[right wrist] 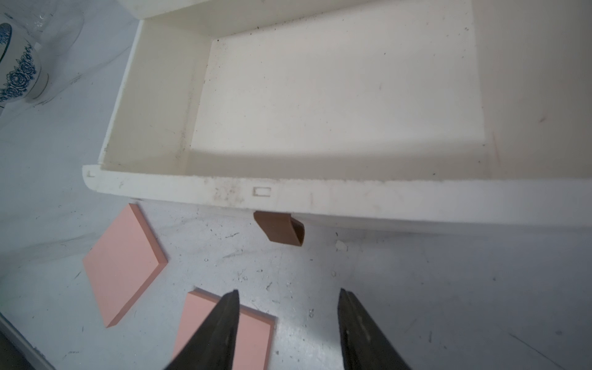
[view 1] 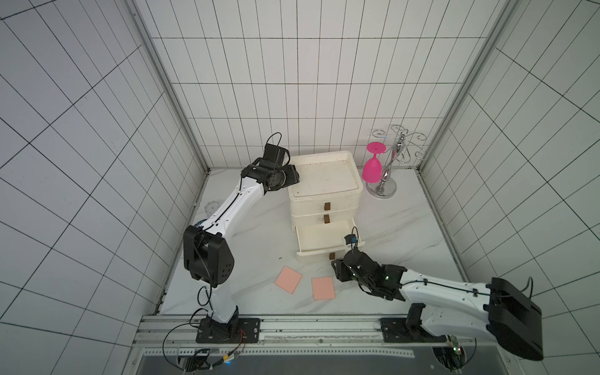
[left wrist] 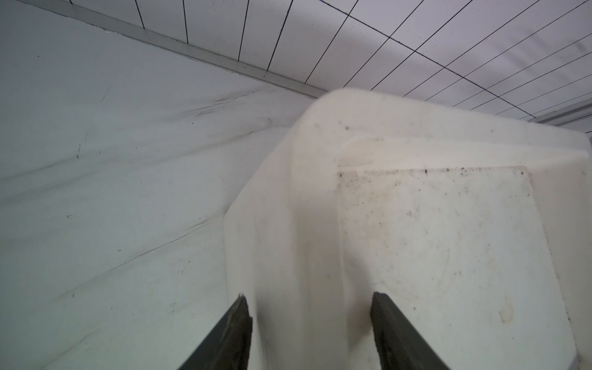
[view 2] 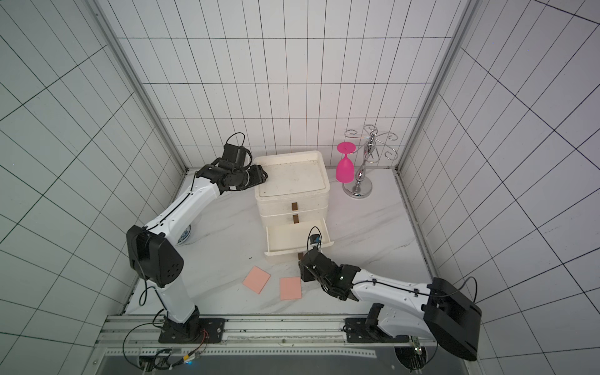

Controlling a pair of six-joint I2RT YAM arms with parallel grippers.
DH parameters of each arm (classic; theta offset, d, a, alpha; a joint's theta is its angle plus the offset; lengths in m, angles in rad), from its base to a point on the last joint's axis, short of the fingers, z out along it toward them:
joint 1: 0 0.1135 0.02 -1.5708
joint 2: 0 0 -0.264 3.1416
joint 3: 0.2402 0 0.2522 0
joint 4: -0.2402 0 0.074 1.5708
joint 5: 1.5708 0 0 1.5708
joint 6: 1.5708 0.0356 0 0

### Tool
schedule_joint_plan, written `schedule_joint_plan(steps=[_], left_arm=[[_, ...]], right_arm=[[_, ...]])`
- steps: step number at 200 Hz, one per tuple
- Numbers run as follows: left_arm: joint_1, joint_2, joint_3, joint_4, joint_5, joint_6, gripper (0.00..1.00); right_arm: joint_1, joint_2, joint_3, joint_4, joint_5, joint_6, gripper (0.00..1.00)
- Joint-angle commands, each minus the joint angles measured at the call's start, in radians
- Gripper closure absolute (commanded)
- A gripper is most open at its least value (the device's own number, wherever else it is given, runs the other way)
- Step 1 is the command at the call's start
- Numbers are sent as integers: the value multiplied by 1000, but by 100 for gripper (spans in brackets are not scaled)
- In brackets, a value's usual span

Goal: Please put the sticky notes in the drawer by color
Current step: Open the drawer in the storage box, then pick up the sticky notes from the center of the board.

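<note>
The cream-white drawer chest (view 1: 324, 181) stands at the back middle in both top views. Its two upper drawers are shut. The bottom drawer (right wrist: 320, 189) is pulled out and holds nothing. Two salmon pink sticky notes (view 1: 288, 279) (view 1: 323, 288) lie flat on the table in front of it. My right gripper (right wrist: 288, 291) is open just in front of the bottom drawer's brown tab handle (right wrist: 280, 231), with one finger over the nearer pink note (right wrist: 253, 333). My left gripper (left wrist: 309, 294) is open and straddles the chest's left top rim (left wrist: 301, 224).
A pink goblet (view 1: 372, 168) hangs upside down on a chrome rack (view 1: 386, 181) at the back right. A blue-and-white cup (view 2: 185, 237) and a clear glass (view 1: 212, 207) stand on the left, partly behind my left arm. Tiled walls close in the marble table (view 1: 406, 233).
</note>
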Motion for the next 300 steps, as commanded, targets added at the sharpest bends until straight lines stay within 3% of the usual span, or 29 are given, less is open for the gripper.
schedule_joint_plan(steps=[1,33,51,94,131,187,237,259,282,300], left_arm=[[-2,-8,-29,-177,0,25,34],[42,-127,-51,-191,17,29,27],[86,-230,-123,-147,66,33,24],[266,-509,-484,-9,196,38,23],[361,-675,-699,13,219,26,23],[362,-791,-885,1,306,-20,23],[360,-904,-963,7,291,-48,23],[357,-908,-969,-6,302,-50,23],[346,-917,-977,-17,304,-54,23],[318,-933,-989,-14,310,-72,23]], right_arm=[[30,-48,82,-199,27,-23,42],[147,-40,142,-348,45,27,24],[239,35,169,-371,58,89,19],[336,318,316,-414,64,177,7],[340,380,334,-413,50,249,3],[341,451,361,-379,-7,269,2],[343,523,399,-441,5,311,3],[343,519,379,-433,2,332,9],[343,480,339,-424,7,344,24],[343,428,312,-439,28,342,25]])
